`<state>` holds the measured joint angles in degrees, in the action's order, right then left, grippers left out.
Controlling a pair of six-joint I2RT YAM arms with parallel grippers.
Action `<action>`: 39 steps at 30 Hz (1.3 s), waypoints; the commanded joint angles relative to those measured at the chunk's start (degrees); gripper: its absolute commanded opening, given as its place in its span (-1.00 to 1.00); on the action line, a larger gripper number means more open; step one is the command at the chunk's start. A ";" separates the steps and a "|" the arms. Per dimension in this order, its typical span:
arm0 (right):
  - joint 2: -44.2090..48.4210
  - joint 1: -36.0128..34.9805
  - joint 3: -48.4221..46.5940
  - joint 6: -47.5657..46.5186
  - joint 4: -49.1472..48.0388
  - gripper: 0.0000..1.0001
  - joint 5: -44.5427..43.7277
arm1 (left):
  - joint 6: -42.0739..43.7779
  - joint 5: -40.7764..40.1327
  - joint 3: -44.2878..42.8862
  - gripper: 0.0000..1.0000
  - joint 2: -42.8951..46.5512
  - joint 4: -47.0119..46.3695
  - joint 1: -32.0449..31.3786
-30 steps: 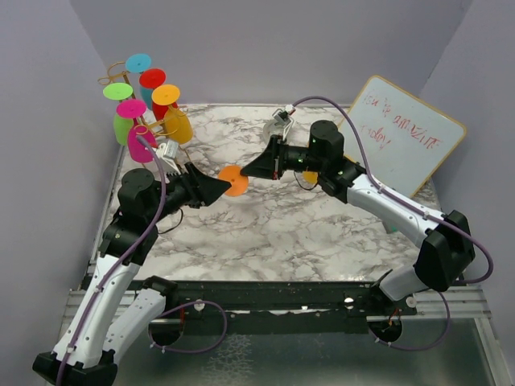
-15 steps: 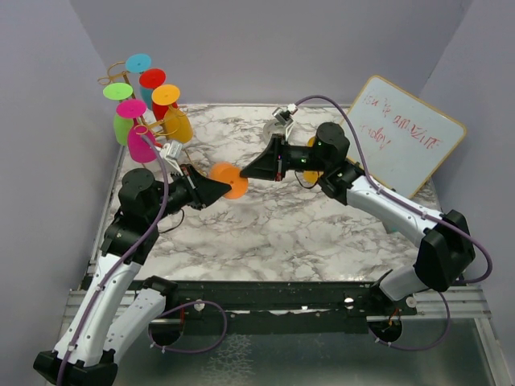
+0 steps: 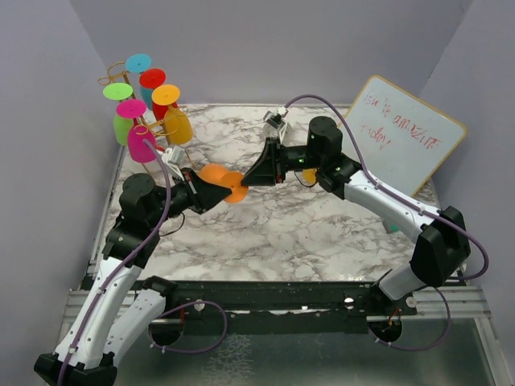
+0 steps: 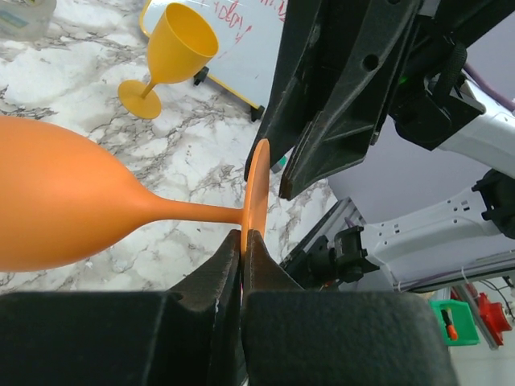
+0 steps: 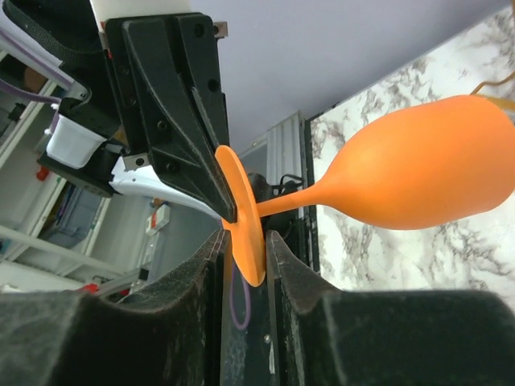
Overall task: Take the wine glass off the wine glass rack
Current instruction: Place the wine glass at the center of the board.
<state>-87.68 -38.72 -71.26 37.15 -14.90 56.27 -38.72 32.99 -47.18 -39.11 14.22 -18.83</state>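
An orange wine glass (image 3: 213, 174) lies sideways in the air over the table's middle, held by its foot disc (image 4: 257, 193). My left gripper (image 4: 243, 237) is shut on the disc's lower rim, with the bowl (image 4: 56, 205) to its left. My right gripper (image 5: 245, 241) is open, its jaws narrowly astride the opposite rim of the same disc (image 5: 241, 221), with a slight gap on one side. In the top view the two grippers meet tip to tip, the left gripper (image 3: 225, 193) and the right gripper (image 3: 245, 178). The gold wire rack (image 3: 107, 78) stands at the far left corner.
Several coloured glasses hang upside down on the rack, among them cyan (image 3: 138, 63), red (image 3: 152, 78) and magenta (image 3: 131, 108). A yellow glass (image 4: 173, 48) stands upright on the marble table (image 3: 322, 233) behind my right arm. A whiteboard (image 3: 402, 133) leans at the far right.
My right gripper has turned the orange glass, so its bowl now shows in the top view. My right gripper has opened a little, its jaws still around the foot disc.
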 commanded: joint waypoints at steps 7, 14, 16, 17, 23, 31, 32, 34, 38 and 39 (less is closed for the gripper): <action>0.35 -0.39 -1.10 -4.62 3.07 -0.99 4.58 | 2.46 4.07 1.61 -1.00 1.87 -4.27 0.02; 2.60 -0.39 2.07 -5.22 -0.57 -0.99 2.58 | 7.77 9.15 -2.66 -0.29 -2.04 4.27 0.02; 3.02 -0.39 2.47 -5.40 -1.16 -0.99 2.21 | 7.70 9.00 -2.74 -0.30 -2.12 4.26 0.02; 3.11 -0.39 2.53 -5.47 -1.31 -0.99 2.23 | 7.69 8.58 -2.70 -0.37 -2.11 4.18 0.02; 3.05 -0.39 2.79 -5.09 -1.35 -0.99 2.45 | 7.23 6.31 -1.49 -1.00 -1.46 3.30 0.02; 1.73 -0.33 -1.14 -8.26 7.33 -0.75 2.31 | 10.30 10.70 -0.09 -1.00 0.23 2.66 0.02; 1.38 -0.12 -2.21 -8.79 9.27 -0.67 1.73 | 11.17 11.62 0.28 -1.00 0.56 2.65 0.02; 1.36 0.59 -3.24 -8.91 11.01 -0.44 0.88 | 12.74 13.25 1.22 -1.00 1.60 2.48 0.02; 3.13 4.10 -2.11 -6.22 8.69 0.09 0.58 | 16.28 15.10 3.50 -1.00 4.67 2.44 0.02; 3.66 5.15 -1.58 -5.15 7.46 0.18 0.94 | 17.33 14.72 4.09 -1.00 5.76 2.35 0.02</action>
<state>-86.08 -37.15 -72.82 30.09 -7.38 58.24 -26.98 44.23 -45.32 -36.97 16.93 -18.87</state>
